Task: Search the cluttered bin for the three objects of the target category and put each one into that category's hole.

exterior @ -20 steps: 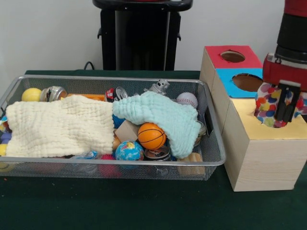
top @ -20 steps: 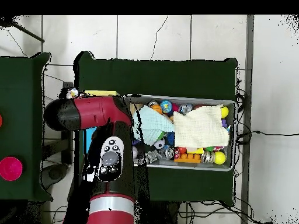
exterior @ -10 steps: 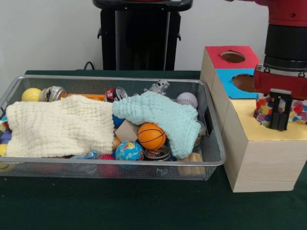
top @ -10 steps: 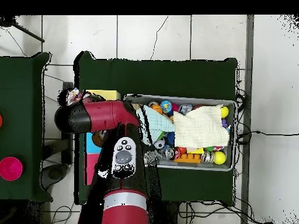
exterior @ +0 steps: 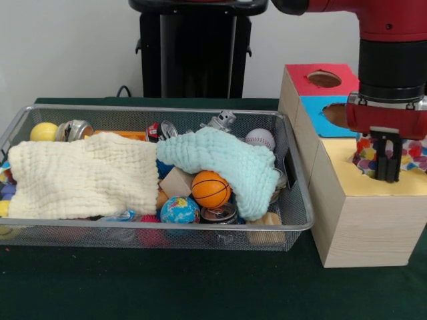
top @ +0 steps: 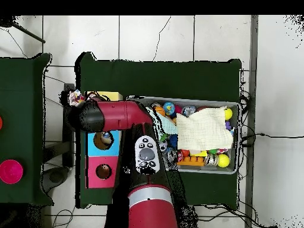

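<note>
My gripper [exterior: 387, 175] hangs over the yellow top [exterior: 347, 170] of the wooden sorting box, its fingers close together on a spotted multicoloured cloth [exterior: 365, 152] that bunches at the yellow hole. In the overhead view the same cloth [top: 75, 97] shows just beyond the arm's end, beside the yellow section [top: 107, 95]. The wire bin [exterior: 200, 110] to the left holds a cream cloth [exterior: 83, 177] and a mint cloth [exterior: 227, 160] draped over balls, cans and toys.
The box also has a blue section with a hole [exterior: 337, 115] and a red one [exterior: 323, 79]. A basketball [exterior: 210, 189], a globe ball [exterior: 179, 210], a baseball [exterior: 260, 139] and a yellow ball [exterior: 43, 131] lie in the bin.
The gripper has turned a little and shifted slightly left over the yellow section. The spotted cloth sits lower at the hole. The arm has come down slightly above the box.
</note>
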You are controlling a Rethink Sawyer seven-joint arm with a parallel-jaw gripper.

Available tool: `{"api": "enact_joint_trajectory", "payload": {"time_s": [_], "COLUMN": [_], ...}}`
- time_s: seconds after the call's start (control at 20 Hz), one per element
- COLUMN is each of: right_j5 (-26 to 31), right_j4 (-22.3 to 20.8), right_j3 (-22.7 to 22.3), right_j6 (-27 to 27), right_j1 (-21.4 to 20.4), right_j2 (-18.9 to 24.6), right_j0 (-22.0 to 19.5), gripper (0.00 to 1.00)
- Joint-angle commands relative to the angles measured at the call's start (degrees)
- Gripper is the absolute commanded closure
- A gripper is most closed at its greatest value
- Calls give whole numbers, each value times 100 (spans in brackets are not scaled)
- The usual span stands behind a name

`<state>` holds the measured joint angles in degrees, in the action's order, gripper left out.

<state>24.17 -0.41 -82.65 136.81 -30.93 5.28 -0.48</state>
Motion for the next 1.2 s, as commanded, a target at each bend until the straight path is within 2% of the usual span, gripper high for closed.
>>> {"api": "enact_joint_trajectory", "payload": {"time_s": [0.05,0.45,0.65,0.8,1.0,1.2], "right_j5": [126,812,892,598,628,957], "right_j4": [-284,-247,-176,-201,-175,-32], "right_j3": [-738,-773,-947,-931,-748,-606], "right_j6": [232,446,441,321,196,83], "right_j1": [580,399,-26,-165,-262,-461], "right_j2": [11,-409,-501,-499,-495,-353], "right_j0": [-9,355,454,369,242,67], "gripper": [100,100,100,100,100,100]}}
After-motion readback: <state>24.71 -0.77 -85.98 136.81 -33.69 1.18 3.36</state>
